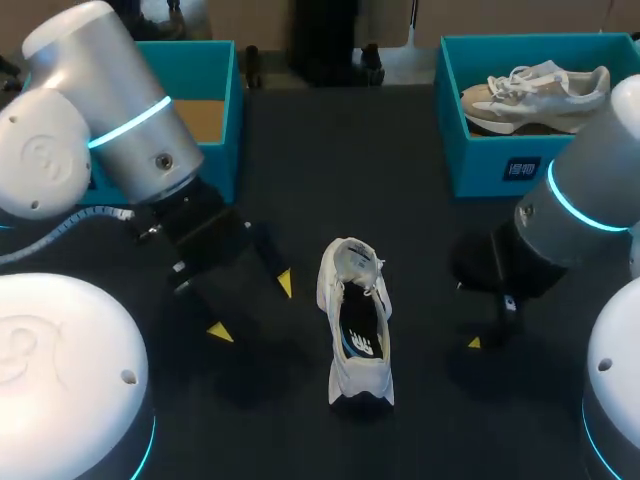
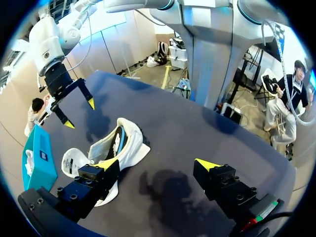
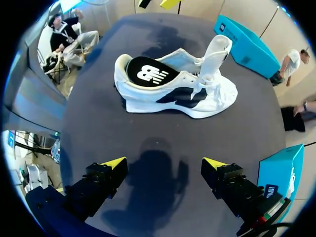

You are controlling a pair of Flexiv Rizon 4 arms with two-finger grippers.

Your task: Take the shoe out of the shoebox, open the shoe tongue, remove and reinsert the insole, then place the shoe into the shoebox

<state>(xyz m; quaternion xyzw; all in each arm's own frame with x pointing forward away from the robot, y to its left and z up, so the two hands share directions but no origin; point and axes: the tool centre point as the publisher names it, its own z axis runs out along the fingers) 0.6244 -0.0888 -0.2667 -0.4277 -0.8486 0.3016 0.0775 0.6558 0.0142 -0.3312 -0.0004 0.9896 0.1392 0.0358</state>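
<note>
Head view shows a white shoe standing upright mid-table, outside both boxes, its tongue lifted and the dark insole showing inside. On one side the left gripper hangs just beside the shoe, fingers spread wide and holding nothing; on the other side the right gripper hangs near it, likewise spread and empty. At the far edge stand the left box and the right box, which holds a beige shoe
</note>
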